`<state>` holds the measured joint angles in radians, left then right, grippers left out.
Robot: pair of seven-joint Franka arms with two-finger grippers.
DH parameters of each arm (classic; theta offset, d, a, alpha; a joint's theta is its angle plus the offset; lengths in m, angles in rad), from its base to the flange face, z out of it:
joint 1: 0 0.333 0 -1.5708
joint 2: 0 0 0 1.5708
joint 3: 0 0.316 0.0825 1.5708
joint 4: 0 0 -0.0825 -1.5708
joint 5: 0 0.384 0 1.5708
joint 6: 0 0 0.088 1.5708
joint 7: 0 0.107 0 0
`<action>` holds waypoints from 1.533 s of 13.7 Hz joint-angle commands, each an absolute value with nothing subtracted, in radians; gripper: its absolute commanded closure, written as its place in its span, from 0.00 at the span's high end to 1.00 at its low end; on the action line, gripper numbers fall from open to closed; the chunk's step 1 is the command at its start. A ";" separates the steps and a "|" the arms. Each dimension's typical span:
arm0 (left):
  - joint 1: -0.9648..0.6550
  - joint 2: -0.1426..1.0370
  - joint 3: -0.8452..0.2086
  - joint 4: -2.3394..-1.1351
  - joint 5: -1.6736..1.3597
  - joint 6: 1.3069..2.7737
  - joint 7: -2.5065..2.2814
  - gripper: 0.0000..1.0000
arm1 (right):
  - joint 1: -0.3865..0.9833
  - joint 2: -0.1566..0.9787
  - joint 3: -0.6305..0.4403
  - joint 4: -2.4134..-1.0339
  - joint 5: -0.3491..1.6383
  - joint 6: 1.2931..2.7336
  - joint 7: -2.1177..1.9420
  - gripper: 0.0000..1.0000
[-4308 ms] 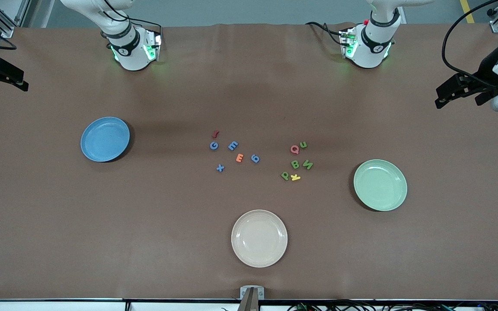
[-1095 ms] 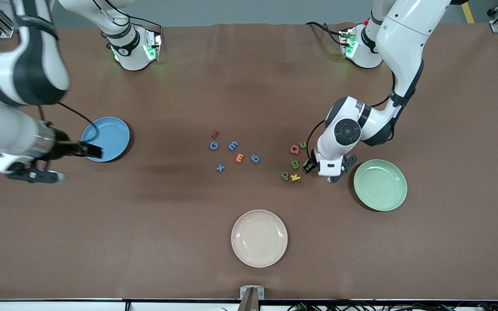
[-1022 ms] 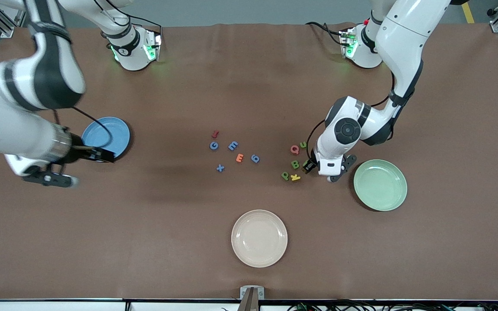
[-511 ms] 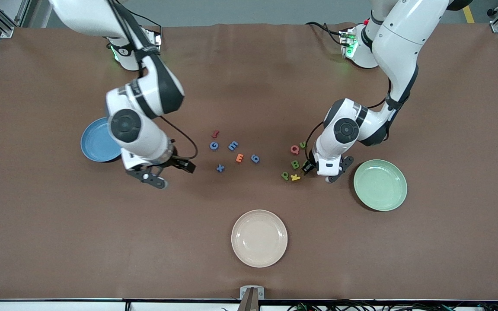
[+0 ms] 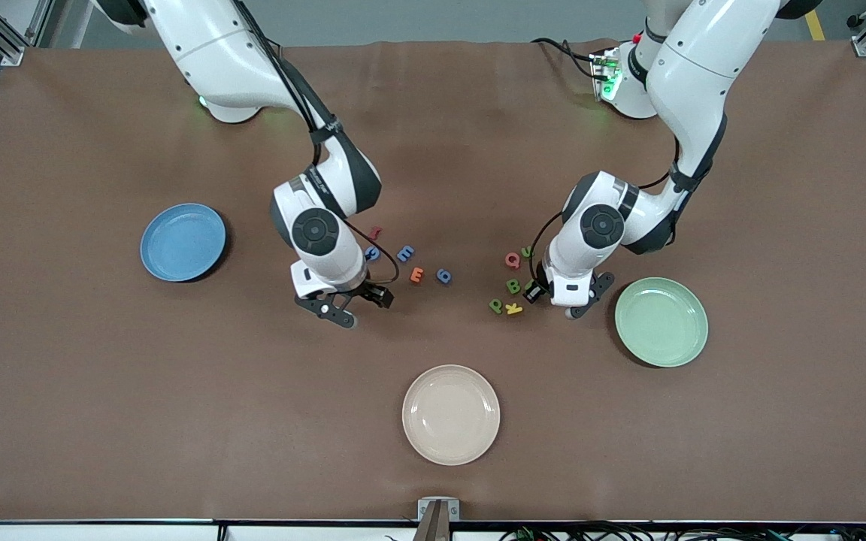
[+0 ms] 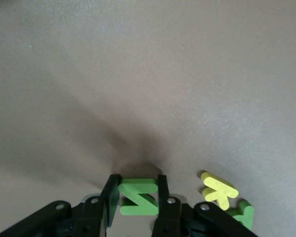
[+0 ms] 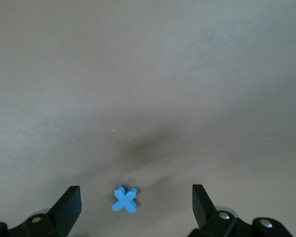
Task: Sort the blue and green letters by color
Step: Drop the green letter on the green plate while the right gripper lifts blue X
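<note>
My left gripper (image 5: 532, 291) is down on the table among the green letters, its fingers shut on the green N (image 6: 138, 197); the N is hidden in the front view. Green u (image 5: 527, 252), B (image 5: 513, 285) and P (image 5: 495, 305) lie beside it. My right gripper (image 5: 375, 297) is open and low over the blue X (image 7: 125, 199), which lies between its fingers (image 7: 69, 207) untouched. Blue G (image 5: 372, 253), half hidden by the right arm, blue m (image 5: 405, 253) and blue 6 (image 5: 443, 276) lie just farther from the front camera.
Blue plate (image 5: 183, 242) sits toward the right arm's end, green plate (image 5: 661, 321) toward the left arm's end, cream plate (image 5: 451, 414) nearest the front camera. Red letter (image 5: 375, 233), orange E (image 5: 417, 275), pink Q (image 5: 513, 260) and yellow K (image 5: 513, 308) lie among the letters.
My right arm swung from beside the blue plate to the blue letters and now hangs over the X. My left gripper stayed at the green N, shifting only slightly.
</note>
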<state>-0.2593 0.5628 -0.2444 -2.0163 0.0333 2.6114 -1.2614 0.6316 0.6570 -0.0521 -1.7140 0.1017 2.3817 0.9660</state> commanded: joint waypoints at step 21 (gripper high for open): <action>0.213 0.532 -0.233 -1.927 0.164 2.430 -0.595 0.01 | 0.670 0.690 -0.071 -1.672 0.101 2.274 1.000 0.01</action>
